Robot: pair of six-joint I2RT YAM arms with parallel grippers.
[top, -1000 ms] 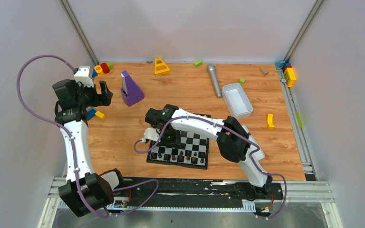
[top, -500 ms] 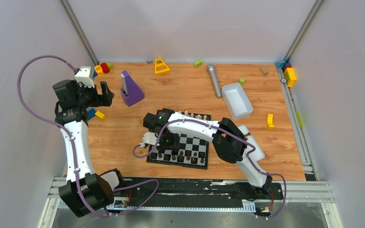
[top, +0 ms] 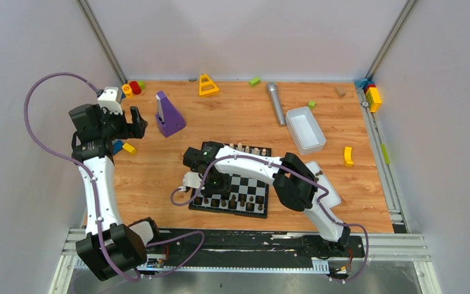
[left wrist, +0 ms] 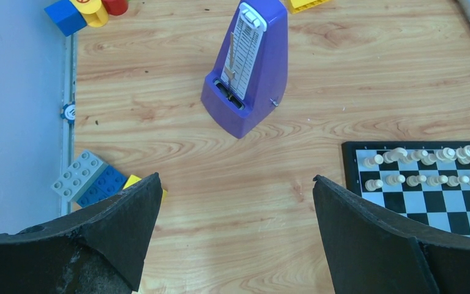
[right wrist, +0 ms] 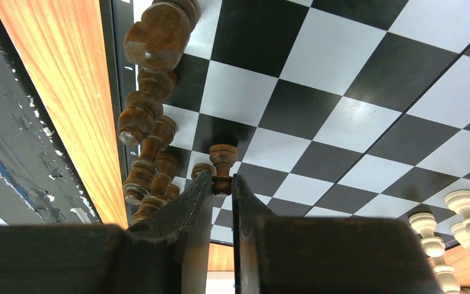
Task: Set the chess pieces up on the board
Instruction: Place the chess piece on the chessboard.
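— Two grippers: how do they stand?
— The left gripper (left wrist: 235,180) gapes wide and holds nothing, with the metronome (left wrist: 245,67) at its 3 o'clock. The right gripper (right wrist: 222,184) is pinched on a dark pawn (right wrist: 223,156).
— And the board (top: 252,182)?
— It lies at 5 o'clock from the metronome. Cream pieces (top: 248,149) line its 12 o'clock edge and dark pieces (top: 229,202) its 6 o'clock edge.

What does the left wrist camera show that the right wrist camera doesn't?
Only the left wrist view: a purple metronome, toy blocks by the wall, and the left gripper with its jaws wide open, holding nothing. Only the right wrist view: the right gripper shut on a dark brown piece, beside a row of other dark pieces. Both: the checkered board and the cream pieces on it.
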